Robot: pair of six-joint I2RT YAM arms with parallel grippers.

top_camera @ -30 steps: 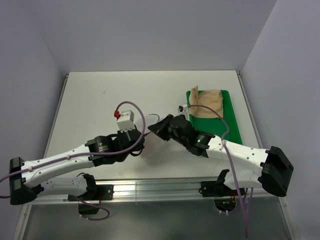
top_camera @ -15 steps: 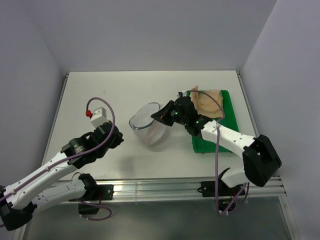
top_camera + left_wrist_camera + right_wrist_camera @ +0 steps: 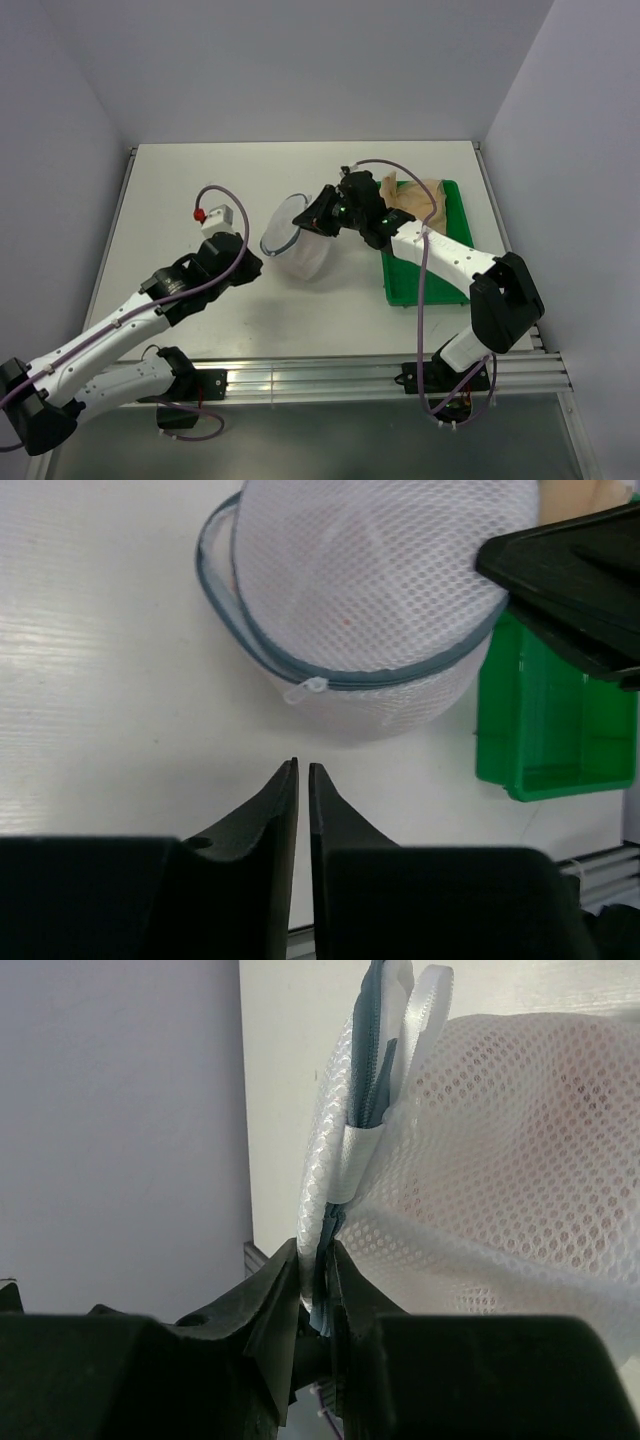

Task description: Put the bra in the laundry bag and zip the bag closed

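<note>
Surface: white table [image 3: 170, 190], pale walls.
Laundry bag [image 3: 370, 580]: round white mesh, grey zip rim, zip open, just ahead of left gripper [image 3: 303, 770].
Bra [image 3: 345, 618]: only a faint pink tint inside the mesh.
Right gripper [image 3: 317, 1260]: pinching the bag's rim.
Left gripper: nearly closed, empty.
Green tray [image 3: 540, 730]: ahead-right of left gripper, holding tan garment [image 3: 415, 200].

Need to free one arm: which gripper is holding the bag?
The right gripper: it pinches the bag at its grey zip rim. The left gripper is shut on nothing, just short of the bag.
</note>
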